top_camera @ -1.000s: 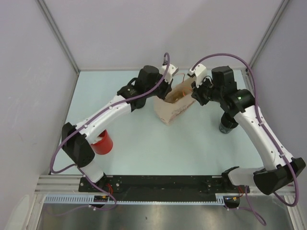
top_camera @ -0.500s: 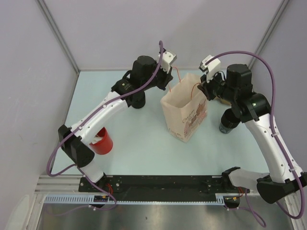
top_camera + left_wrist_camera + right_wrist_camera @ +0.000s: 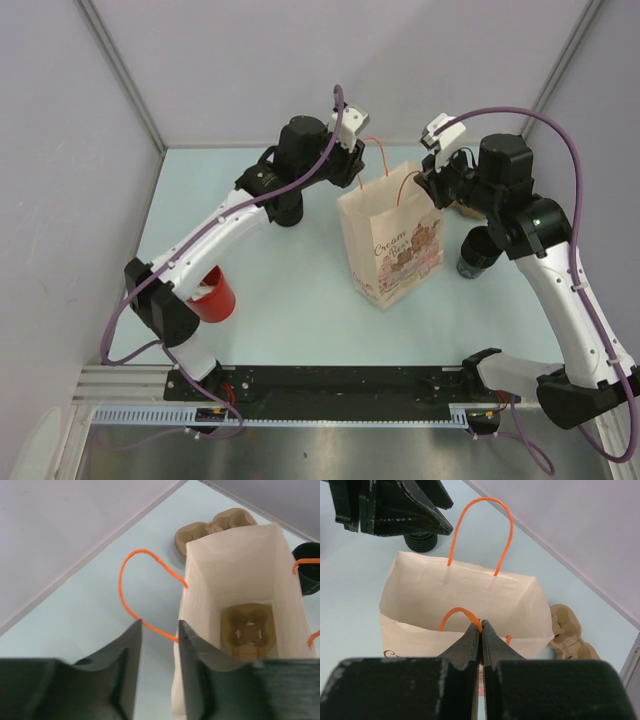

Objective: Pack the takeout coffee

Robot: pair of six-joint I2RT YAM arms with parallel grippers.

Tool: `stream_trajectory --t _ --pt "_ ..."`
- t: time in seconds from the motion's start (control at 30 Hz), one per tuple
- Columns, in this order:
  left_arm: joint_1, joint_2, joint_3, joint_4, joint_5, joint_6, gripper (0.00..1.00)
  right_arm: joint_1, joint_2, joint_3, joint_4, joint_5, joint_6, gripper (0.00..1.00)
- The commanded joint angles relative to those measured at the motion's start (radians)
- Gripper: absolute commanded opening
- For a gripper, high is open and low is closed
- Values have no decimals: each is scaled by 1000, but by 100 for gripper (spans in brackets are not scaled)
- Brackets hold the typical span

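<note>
While upright: cream bag [image 3: 392,250] w/ orange handles [image 3: 490,499]

paper bag [image 3: 392,250] upright mid-table | left gripper [image 3: 352,172] and right gripper [image 3: 426,188] up at its orange handles | red cup [image 3: 213,297] way left | dark cup [image 3: 474,256] just right of bag

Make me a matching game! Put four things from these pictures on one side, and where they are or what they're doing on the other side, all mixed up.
Things:
1. red plastic cup
2. cream paper bag
3. left gripper
4. right gripper

States:
A. standing upright in the middle
B. shut on an orange handle
C. off to the left, away from the bag
D. open

Pairs: 1-C, 2-A, 3-D, 4-B
</note>
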Motion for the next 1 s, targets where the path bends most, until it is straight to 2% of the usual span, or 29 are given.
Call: stream_trajectory --t 0.0,0.03,0.17,0.3,0.4,0.67,0.77,0.83,0.87,0.9,0.97 --pt "15 19 72 14 -32 6 49 -8 -39 9 46 -8 9 3" --pt "18 32 81 11 -32 5 57 -8 -42 3 44 -10 9 4" --pt "47 69 132 -10 -17 -13 66 -9 -68 -29 35 -11 6 1" --pt "79 115 198 -30 43 -27 68 -9 -87 -46 21 -21 1 1" --pt "93 150 242 -49 141 -32 68 -9 -96 -57 10 -28 -2 0" --pt "98 193 287 -41 380 -47 67 -9 -113 -88 4 -33 -4 0" --pt "98 207 299 -42 416 -66 66 -9 -114 -89 0 -36 -4 0" --pt "98 213 301 -42 424 -70 62 -8 -114 -92 -4 -33 -4 0" --pt "98 213 299 -45 425 -69 56 -9 -114 -92 -4 -31 -5 0" --pt "99 216 301 -49 425 -70 42 -9 -113 -92 -1 -31 -7 0" --pt "98 221 305 -55 425 -66 29 -8 -113 -92 3 -31 -8 0"
